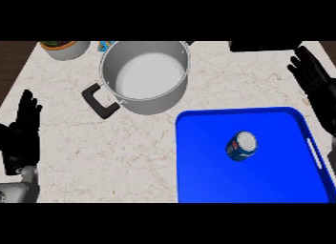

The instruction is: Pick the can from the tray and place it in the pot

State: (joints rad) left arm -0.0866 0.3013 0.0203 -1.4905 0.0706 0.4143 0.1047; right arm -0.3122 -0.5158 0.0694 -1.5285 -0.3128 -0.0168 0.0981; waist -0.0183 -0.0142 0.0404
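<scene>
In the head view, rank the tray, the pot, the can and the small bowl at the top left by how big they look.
1. tray, the largest.
2. pot, clearly smaller than the tray.
3. bowl, partly cut off by the top edge, so its full size is unsure.
4. can, the smallest.

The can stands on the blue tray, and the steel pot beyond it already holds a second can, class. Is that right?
Not quite. The can does stand on the blue tray, but the head view shows the steel pot beyond it holding nothing.
</scene>
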